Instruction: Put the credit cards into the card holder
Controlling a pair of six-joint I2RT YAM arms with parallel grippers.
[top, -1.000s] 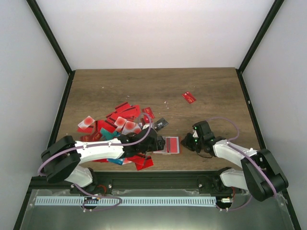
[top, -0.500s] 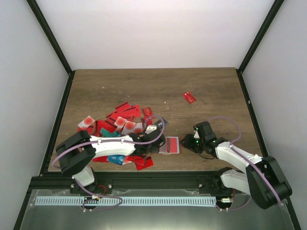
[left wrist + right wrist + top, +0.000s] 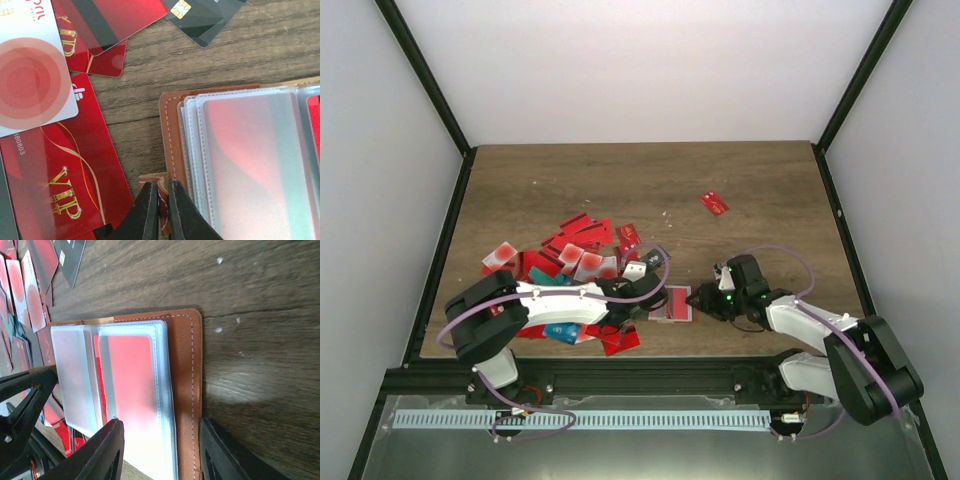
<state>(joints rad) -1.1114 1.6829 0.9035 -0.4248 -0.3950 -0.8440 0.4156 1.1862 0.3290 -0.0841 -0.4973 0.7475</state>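
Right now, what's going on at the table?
The left arm has its jaws shut on a leather tab at the edge of the open card holder. The holder lies flat on the table, showing its clear sleeves, one holding a red card. The right arm has its jaws open astride the holder's opposite edge, gripping nothing. Most credit cards lie heaped left of the holder, and a lone card lies farther back.

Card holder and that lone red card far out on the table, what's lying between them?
Nothing; in the top view only bare table shows between the card holder and the lone red card.
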